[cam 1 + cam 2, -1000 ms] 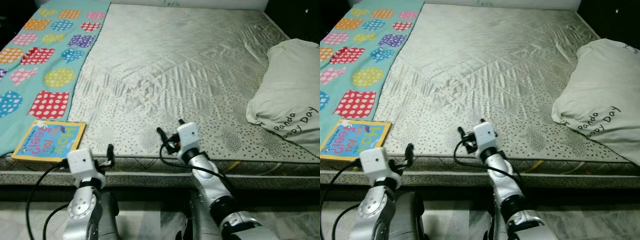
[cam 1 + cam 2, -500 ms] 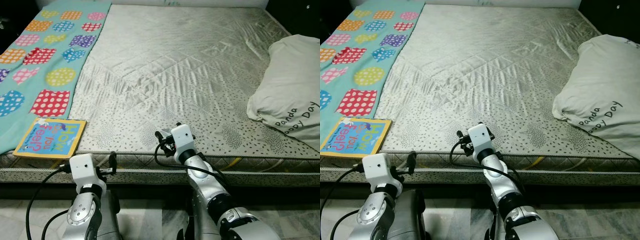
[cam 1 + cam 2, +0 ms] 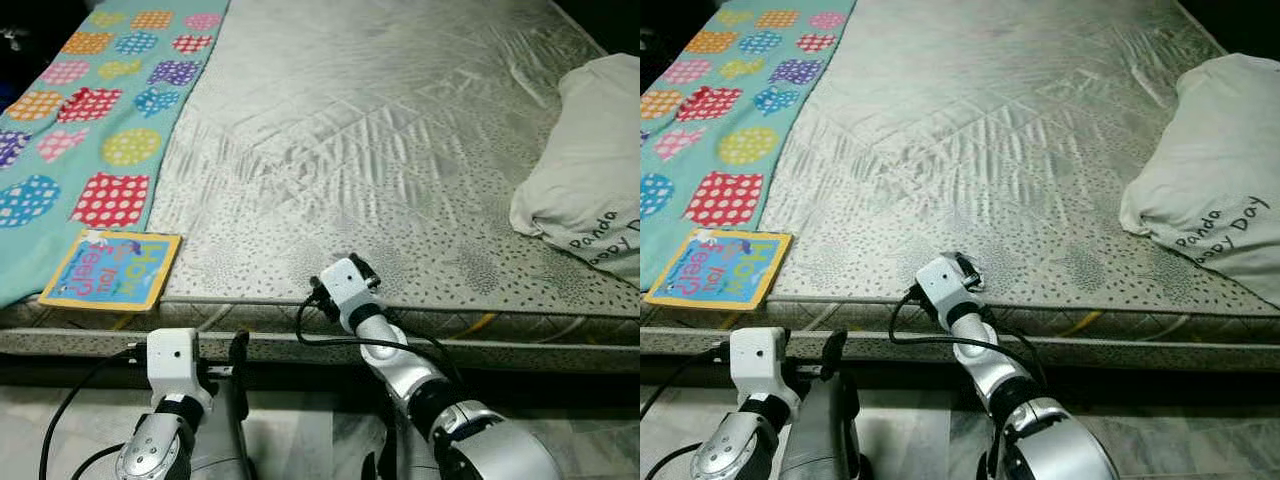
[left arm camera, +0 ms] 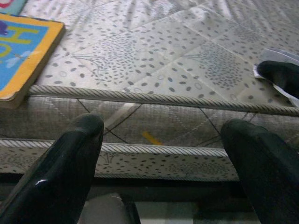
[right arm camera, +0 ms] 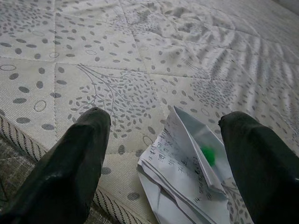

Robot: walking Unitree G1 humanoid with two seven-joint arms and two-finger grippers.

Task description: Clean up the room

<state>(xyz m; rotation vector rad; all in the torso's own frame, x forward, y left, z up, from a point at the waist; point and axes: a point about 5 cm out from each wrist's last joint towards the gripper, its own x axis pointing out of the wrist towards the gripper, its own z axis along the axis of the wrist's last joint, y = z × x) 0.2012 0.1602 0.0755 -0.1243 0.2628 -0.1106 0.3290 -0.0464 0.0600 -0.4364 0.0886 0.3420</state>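
Right gripper spread wide, straddling folded paper at mattress near edge, paper dead ahead between fingertips. Left gripper open, lower, farther off.

Pillow cut by right edge; book cropped; paper's writing illegible.

A bare quilted mattress is filling the bed; a spotted teal blanket is lying along its left edge — a marble floor is showing below.
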